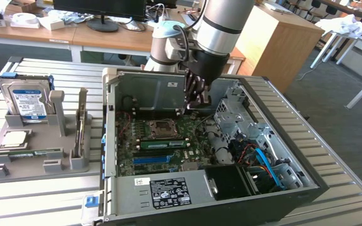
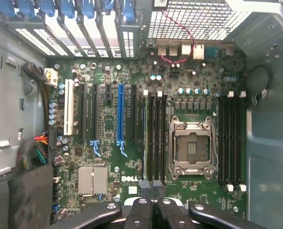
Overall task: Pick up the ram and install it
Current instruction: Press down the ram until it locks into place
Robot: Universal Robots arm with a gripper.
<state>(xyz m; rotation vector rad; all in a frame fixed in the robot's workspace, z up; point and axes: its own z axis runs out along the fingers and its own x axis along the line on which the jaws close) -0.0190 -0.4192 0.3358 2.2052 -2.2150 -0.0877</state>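
Gripper point(image 1: 198, 104) is held over the far part of the motherboard point(image 1: 128, 162) inside the open case point(image 1: 144, 88), fingers drawn together. Ram point(image 1: 27, 153) is found lying in the grey tray point(image 1: 37, 136) left of the case, well apart from the gripper. A similar green stick point(image 1: 162, 143) is seated just on the near side of the processor socket point(image 1: 162, 126)

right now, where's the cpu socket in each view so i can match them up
Exterior view: the cpu socket sits on the motherboard, beyond the blue expansion slot.
Wrist view: the cpu socket lies between two banks of black memory slots.
Shared landmark: the blue expansion slot.
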